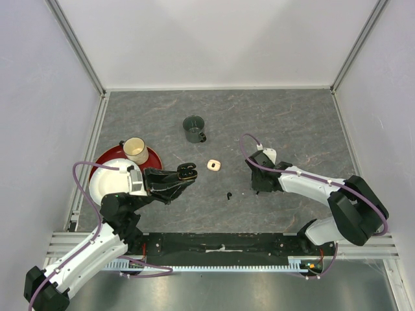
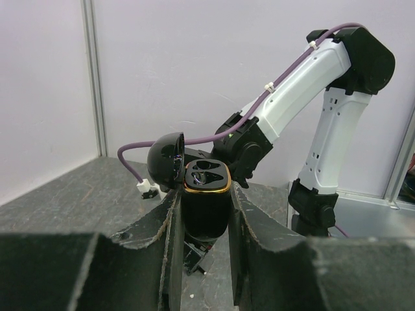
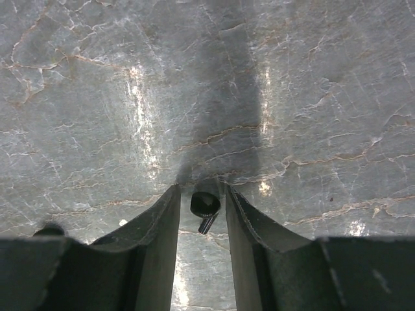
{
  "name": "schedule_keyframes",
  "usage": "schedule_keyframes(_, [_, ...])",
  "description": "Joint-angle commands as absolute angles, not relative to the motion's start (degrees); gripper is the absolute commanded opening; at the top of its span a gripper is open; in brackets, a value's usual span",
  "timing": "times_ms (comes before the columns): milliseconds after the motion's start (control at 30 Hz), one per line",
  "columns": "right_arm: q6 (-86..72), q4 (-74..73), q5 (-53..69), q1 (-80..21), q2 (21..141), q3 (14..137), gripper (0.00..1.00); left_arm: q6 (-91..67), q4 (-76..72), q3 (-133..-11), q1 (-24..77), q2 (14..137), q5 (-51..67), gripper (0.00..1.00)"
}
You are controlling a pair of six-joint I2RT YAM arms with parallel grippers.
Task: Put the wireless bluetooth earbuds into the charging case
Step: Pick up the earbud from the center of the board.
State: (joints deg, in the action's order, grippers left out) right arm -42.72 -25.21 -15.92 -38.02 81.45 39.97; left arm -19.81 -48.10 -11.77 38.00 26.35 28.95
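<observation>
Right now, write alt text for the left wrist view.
The left gripper holds a black case upright, lid flipped open, its two sockets looking empty. Beyond it the right arm bends down to the grey table.

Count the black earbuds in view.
2. One black earbud lies loose on the table, front centre; a second black earbud sits between the fingers of the right gripper. Others may be hidden.

Your left arm point(image 1: 94, 249) and right arm point(image 1: 311, 184) have white shells and black joints. A thin purple cable point(image 1: 74, 176) loops along each. Small white ties point(image 2: 269, 85) hold it on. Your fingers point(image 3: 149, 259) are black, flat, rough-edged wedges.
</observation>
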Motion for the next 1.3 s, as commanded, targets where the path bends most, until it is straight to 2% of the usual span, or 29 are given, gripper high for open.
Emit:
schedule_keyframes(0, [-44.38,-24.43,-17.93,-37.71,82.36,39.99,0.4,-18.28,-49.13,-11.34,38.14,26.37,27.42,0.02])
schedule_keyframes(1267, [-45.18,-26.1,-17.31,-37.71,80.24,39.2,0.37,-19.16,-50.28,-10.99,38.14,28.04,27.69,0.02])
